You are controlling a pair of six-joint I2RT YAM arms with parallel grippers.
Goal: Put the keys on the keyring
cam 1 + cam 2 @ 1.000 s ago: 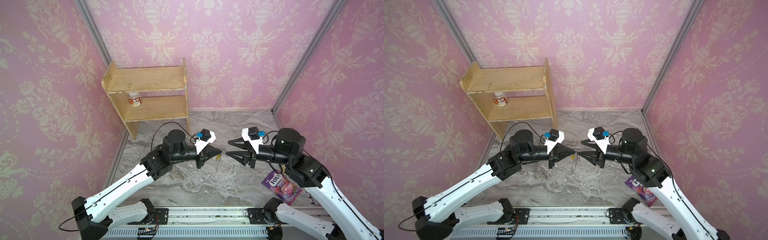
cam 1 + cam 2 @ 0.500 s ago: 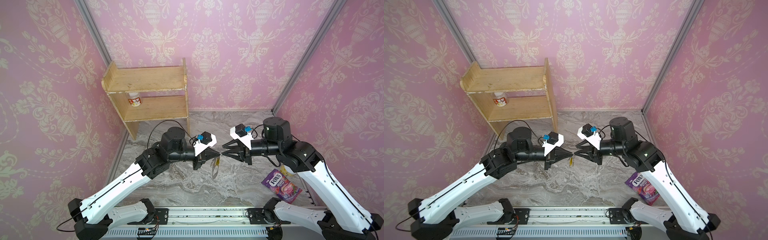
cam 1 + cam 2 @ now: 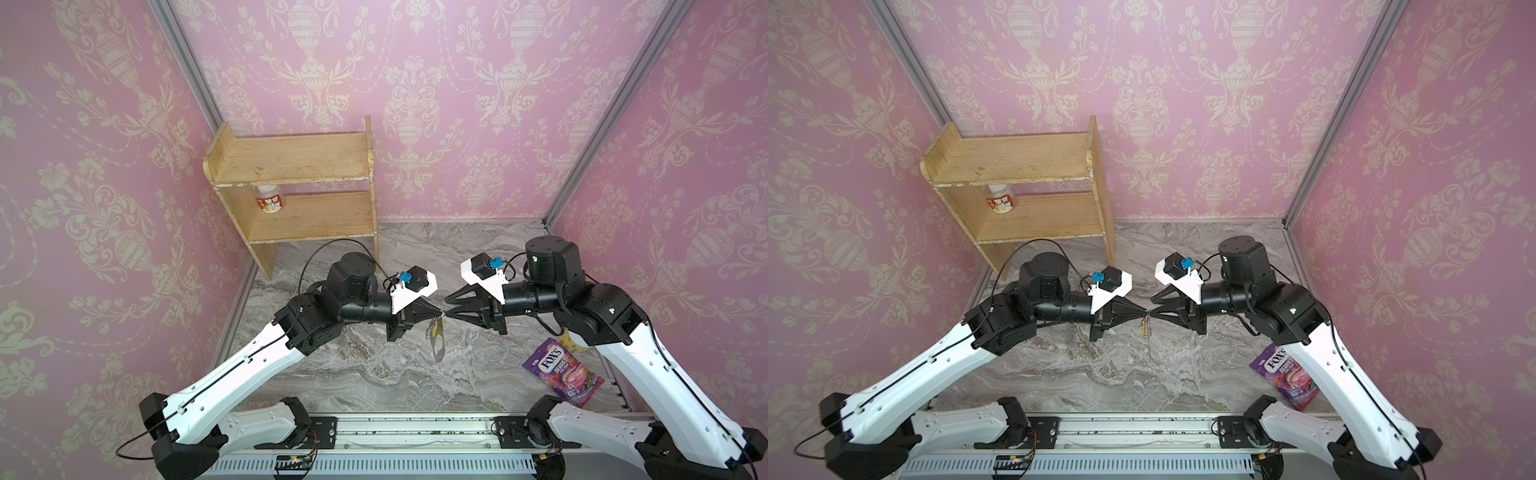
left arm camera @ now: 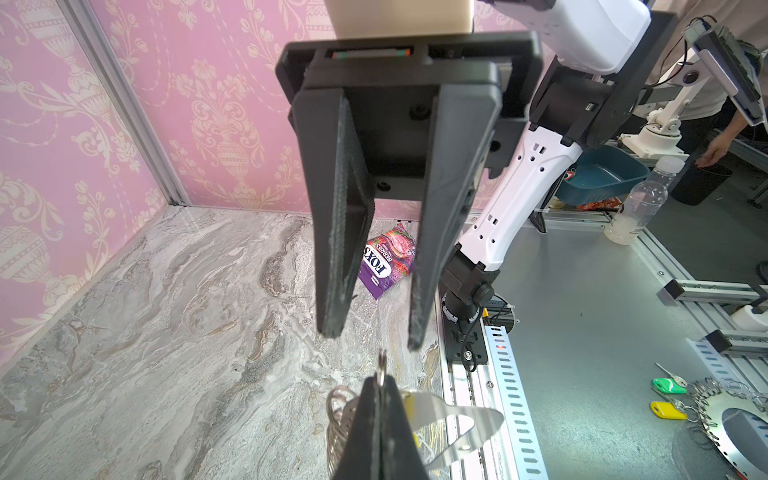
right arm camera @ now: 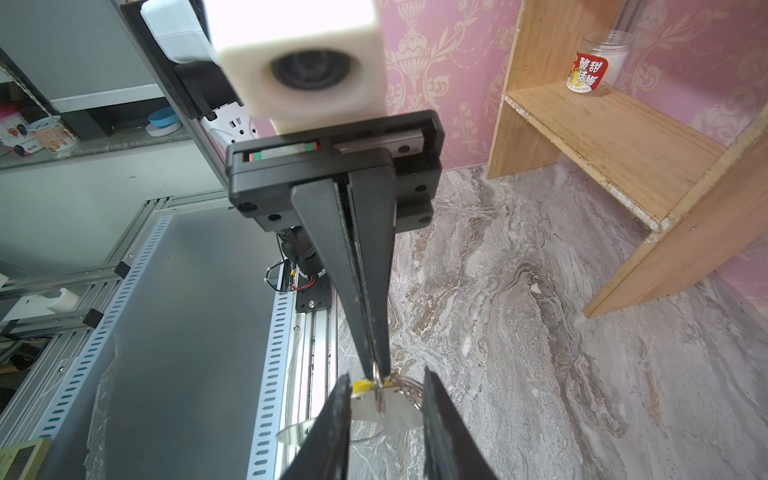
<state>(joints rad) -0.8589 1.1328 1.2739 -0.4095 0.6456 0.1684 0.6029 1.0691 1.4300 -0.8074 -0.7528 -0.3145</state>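
Observation:
Both grippers meet tip to tip above the middle of the marble floor. My left gripper [image 3: 439,312] [image 3: 1145,311] [image 4: 380,380] is shut on a small metal ring [image 4: 381,361] [image 5: 378,390] of the keyring. The flat grey fob [image 4: 457,424] [image 5: 390,411] [image 3: 438,349] hangs below it, along with coiled rings [image 4: 338,411]. The yellow key tag [image 5: 361,386] [image 3: 434,330] sits against the fob just under the ring. My right gripper [image 3: 449,307] [image 3: 1152,307] [image 5: 385,378] is open, its fingers on either side of the ring and fob without touching them.
A purple sweets packet [image 3: 561,372] [image 3: 1285,374] [image 4: 388,257] lies on the floor by the right arm. A wooden shelf [image 3: 299,195] holding a small jar [image 3: 270,201] stands at the back left. Beyond the rail, green and yellow tags [image 4: 667,399] lie on the metal bench.
The right gripper has closed in on the left gripper's tip and narrowed its jaws around the hanging ring. The left gripper has stayed shut, shifting only slightly.

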